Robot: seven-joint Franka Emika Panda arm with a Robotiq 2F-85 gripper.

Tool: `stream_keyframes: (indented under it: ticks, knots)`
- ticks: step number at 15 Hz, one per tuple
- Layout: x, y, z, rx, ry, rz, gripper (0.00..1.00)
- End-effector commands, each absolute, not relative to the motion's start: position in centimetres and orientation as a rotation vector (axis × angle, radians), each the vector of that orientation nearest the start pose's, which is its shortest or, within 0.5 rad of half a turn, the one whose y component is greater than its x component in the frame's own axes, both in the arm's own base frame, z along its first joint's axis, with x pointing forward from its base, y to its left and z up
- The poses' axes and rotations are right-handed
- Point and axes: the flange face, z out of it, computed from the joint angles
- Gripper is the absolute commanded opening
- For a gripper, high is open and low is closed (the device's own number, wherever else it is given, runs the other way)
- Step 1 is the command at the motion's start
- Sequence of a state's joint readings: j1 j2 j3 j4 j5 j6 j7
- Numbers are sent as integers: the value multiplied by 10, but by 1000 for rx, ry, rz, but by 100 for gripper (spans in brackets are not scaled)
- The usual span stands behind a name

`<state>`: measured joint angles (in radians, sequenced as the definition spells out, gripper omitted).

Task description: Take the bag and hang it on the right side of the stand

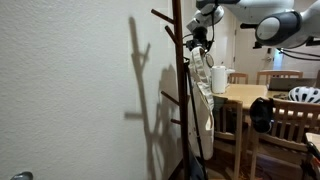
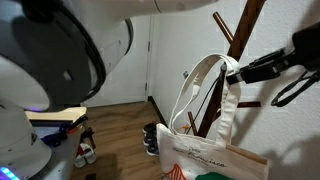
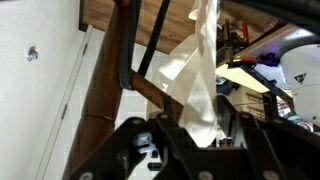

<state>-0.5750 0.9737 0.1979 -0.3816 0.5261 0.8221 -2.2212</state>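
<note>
The stand (image 1: 178, 90) rises dark and slim by the wall, and the bag (image 1: 206, 100) hangs close along the side of it that faces the table (image 1: 245, 95), its printed body low in an exterior view (image 2: 215, 150). The handles (image 2: 200, 80) loop up from it to my pincer (image 2: 238, 72), high beside the pole. In the wrist view one handle (image 3: 205, 60) runs straight down between my fingers, with a peg (image 3: 152, 92) just behind it. I cannot tell whether I am pinching that strap or merely standing round it, nor whether the loop has gone over a peg. As I judge it, the step is seating the loop. I should carry the strap past the peg's tip and lower it into the crook. I should spread my fingers only once the peg bears the weight, then draw straight back so nothing snags.
</note>
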Motion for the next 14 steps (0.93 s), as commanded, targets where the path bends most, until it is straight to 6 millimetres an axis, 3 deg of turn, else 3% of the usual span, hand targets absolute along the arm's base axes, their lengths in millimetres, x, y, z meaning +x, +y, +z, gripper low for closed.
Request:
stream_keyframes:
  ticks: [1,5,10,14]
  knots:
    - [627,-272,528,-1341,-2078,-731,78]
    - [628,-282,544,-1468,-2067,-758,100]
    - [633,-303,578,-1650,-2178,-841,100]
    - [639,-302,609,-1685,-2381,-872,100]
